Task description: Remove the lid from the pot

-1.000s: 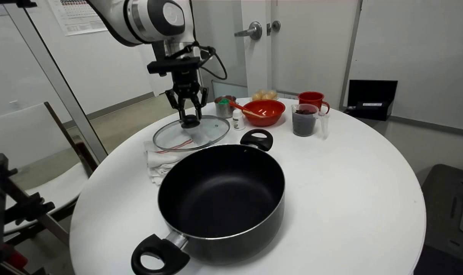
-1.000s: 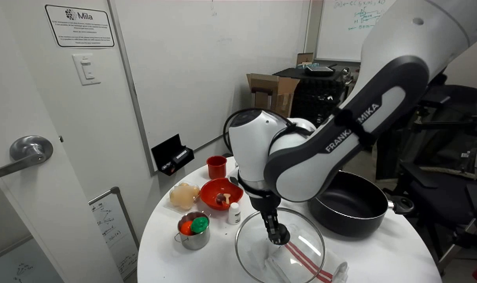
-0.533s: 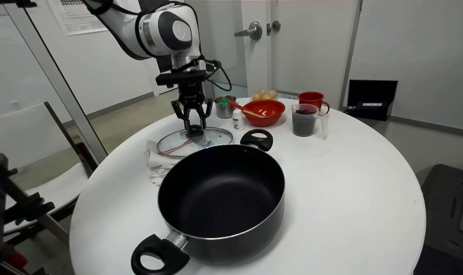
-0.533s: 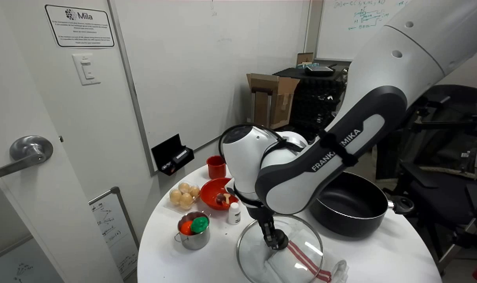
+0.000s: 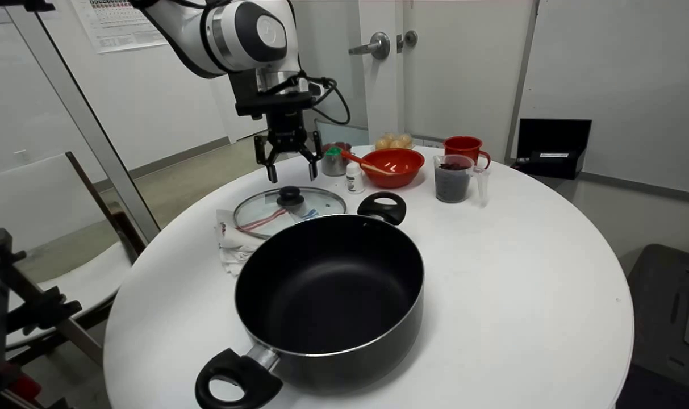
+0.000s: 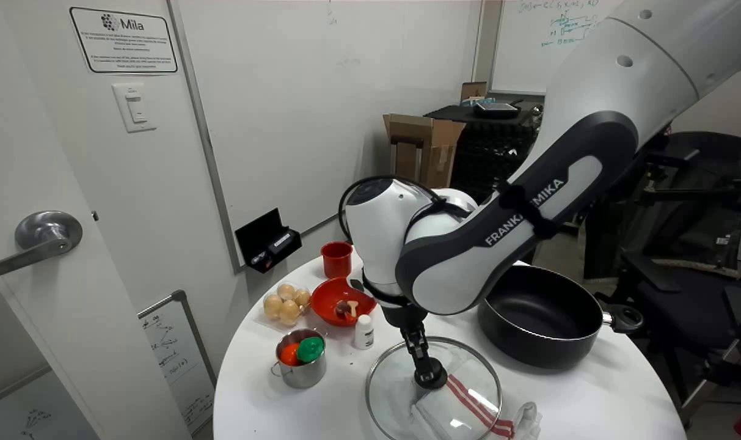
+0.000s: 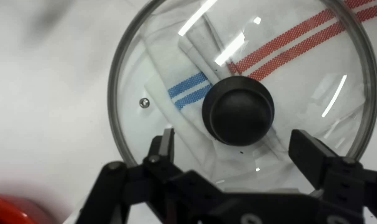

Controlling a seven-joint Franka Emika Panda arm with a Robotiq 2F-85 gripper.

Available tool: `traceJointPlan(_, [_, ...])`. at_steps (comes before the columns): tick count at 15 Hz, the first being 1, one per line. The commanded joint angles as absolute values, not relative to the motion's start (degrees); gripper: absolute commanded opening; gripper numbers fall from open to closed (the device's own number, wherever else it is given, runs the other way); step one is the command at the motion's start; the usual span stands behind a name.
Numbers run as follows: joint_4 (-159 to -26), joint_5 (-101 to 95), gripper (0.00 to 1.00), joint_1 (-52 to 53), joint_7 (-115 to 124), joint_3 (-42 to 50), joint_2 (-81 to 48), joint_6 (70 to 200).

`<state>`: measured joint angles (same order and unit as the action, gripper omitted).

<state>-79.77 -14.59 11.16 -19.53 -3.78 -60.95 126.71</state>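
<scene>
the lid (image 5: pixel 290 211), clear glass with a metal rim, lies just up and left of the centre of the frame in an exterior view. it is off the wide black pot (image 5: pixel 328 284), over a folded white cloth (image 5: pixel 236 244), on a round white table (image 5: pixel 520 284). the pot stands uncovered in the lower middle of the frame, its far rim overlapping the lid's near edge in the picture. above the lid's dark knob (image 5: pixel 290 196) hangs the gripper (image 5: pixel 292 174), its jaws spread apart, a gap showing between them and the knob below. at upper right are a red mug (image 5: pixel 460 147) and a clear measuring cup (image 5: pixel 453 184).

in an exterior view, the robot arm (image 6: pixel 498 232) slants across from the upper right. the lid is at bottom centre, the cloth's red stripes showing through the glass, and the pot is near it at middle right. the jaws are seen from the side, in front of the knob, so their spacing cannot be told here. left of the lid are a small white bottle (image 6: pixel 363 333), a metal cup (image 6: pixel 303 374) holding a green thing (image 6: pixel 310 349) and an orange thing (image 6: pixel 289 354), a red bowl (image 6: pixel 324 299) and a cluster of round tan things (image 6: pixel 288 305).

in the wrist view, the lid fills much of the frame, with the knob right of centre. the jaws stand wide apart at lower left and lower right, the knob above the space between them. a curved red edge (image 7: pixel 5 208) crosses the lower left corner.
</scene>
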Motion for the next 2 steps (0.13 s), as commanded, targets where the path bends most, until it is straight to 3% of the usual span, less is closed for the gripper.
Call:
traceJointPlan(1, [-90.43,-15.65,1.00,8.29,-23.21,-5.17,-51.34,128.70])
traceJointPlan(2, [-93.02,-15.10,1.00,7.17,-24.55,-5.82,-48.76,128.58])
